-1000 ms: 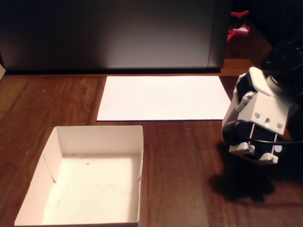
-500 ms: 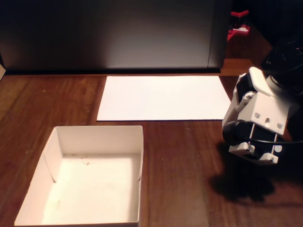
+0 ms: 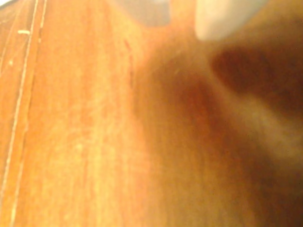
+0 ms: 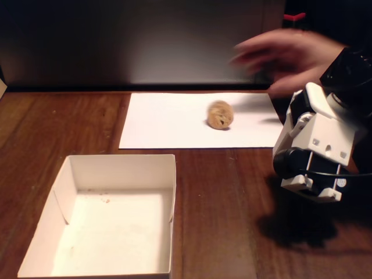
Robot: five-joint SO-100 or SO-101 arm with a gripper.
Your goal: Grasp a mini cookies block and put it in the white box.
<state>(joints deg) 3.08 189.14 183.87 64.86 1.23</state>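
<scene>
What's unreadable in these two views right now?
- End effector: the fixed view shows the white arm housing; fingertips can't be made out clearly, so open or shut is unknown.
- Wrist view: out of focus, just wood table and two pale blurs at the top edge; cookie and box are absent.
- Person's hand, fixed view: motion-blurred, cut off at the right.
- Mini cookies block: too small and soft to tell whether it lies flat.
</scene>
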